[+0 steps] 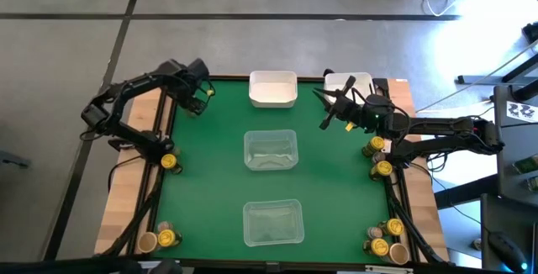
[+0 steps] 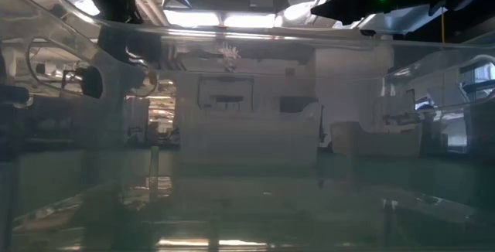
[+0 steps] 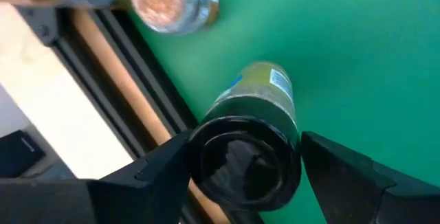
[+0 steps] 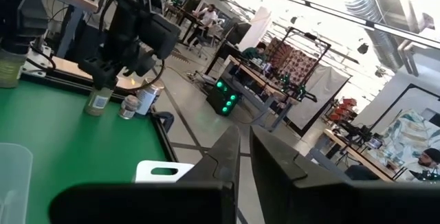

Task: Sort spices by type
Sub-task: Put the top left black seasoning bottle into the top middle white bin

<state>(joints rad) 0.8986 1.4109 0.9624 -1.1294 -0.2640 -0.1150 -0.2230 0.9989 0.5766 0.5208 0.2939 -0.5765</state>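
While the right tool [image 1: 326, 112] hangs clenched and empty near the white bins [image 1: 273, 89], the left tool [image 1: 199, 99] grasps a black-lidded spice jar [image 3: 251, 141] upright at the green tabletop's [image 1: 210, 181] far left corner, just beside a clear jar [image 3: 175, 3] of brown spice.

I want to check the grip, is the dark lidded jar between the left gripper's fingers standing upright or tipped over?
Upright. In the right wrist view the jar stands on the green mat under the left gripper; the left wrist view looks down on its black lid.
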